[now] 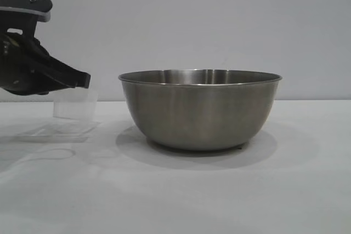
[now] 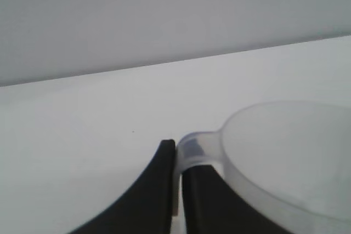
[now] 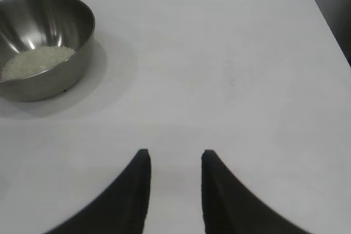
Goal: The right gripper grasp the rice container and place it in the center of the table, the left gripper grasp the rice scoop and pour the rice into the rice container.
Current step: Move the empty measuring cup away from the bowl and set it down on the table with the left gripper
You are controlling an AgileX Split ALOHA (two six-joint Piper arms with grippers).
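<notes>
Steel, brushed and grey, makes the rice container [image 1: 200, 110], a large round bowl that stands upright on the white table [image 1: 219, 201], near the middle of the exterior view. Inside the bowl, the right wrist view shows the rice [image 3: 35, 61] as a pale heap on the bottom. To the left of the bowl, and apart from it, is the rice scoop [image 1: 75, 104], a small cup of frosted plastic. It is upright, with its mouth upward, and it is just above the table or resting on it; I cannot tell which. No grains can be made out inside the scoop. The left gripper [image 1: 82, 80] comes from the left side of the exterior view, on the far side of the scoop from the bowl, and its fingers [image 2: 159, 190] are pressed together on the small side handle of the scoop, as the left wrist view shows. The right gripper [image 3: 174, 160] hangs over a bare part of the table, well apart from the bowl, with its fingers spread and with nothing between them.
</notes>
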